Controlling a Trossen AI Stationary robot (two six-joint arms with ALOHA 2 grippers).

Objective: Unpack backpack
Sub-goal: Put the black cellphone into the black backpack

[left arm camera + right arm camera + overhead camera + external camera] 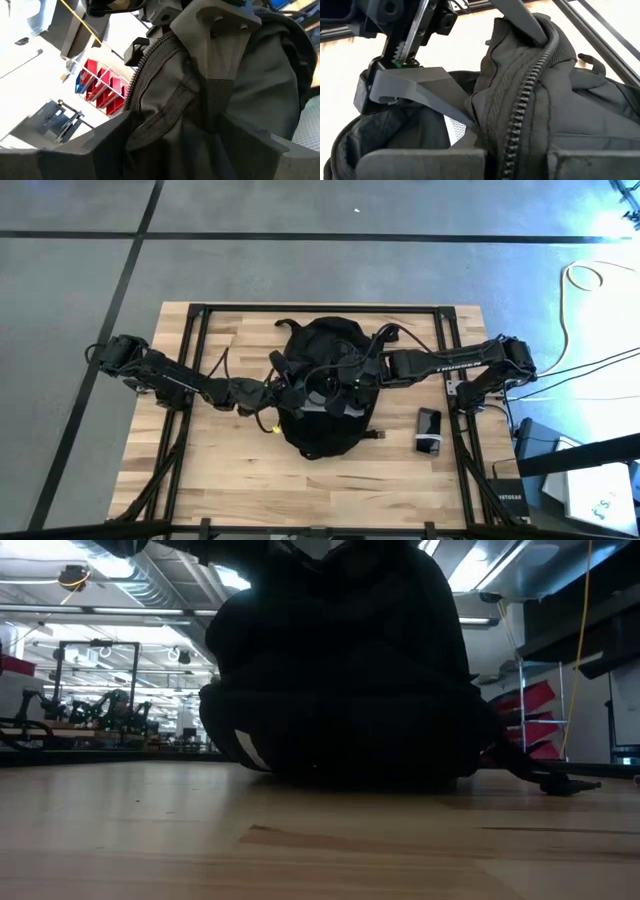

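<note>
The backpack [322, 395] lies in the middle of the high view, on the wooden worktop [200, 480], with both arms reaching in over it from either side. A small dark phone-like object [429, 430] lies on the worktop to the right of the bag, near the lower right of that picture.

The step in hand appears to be holding the bag's mouth open. The right end effector [512, 100] is clenched on a fold of fabric at the zipper edge [530, 90]; in the right wrist view the toothed zipper track runs up the centre of the frame between its fingers. The left end effector [290, 393] sits at the left-centre of the bag in the high view. Its jaws stand wide; in the left wrist view, fabric and a webbing strap [165, 112] fill the gap between them, but I cannot tell whether it grips the cloth or merely stands around it. The right wrist view also shows one light grey finger [420, 90] of the left end effector at the left of the frame, lying over the dark opening.

Unpacking looks barely begun, judging by how full the bag bulks in the low view [340, 680]. The next move likely calls for the left end effector to close its jaws, then the right to let go of the zipper edge; what is inside is hidden.
</note>
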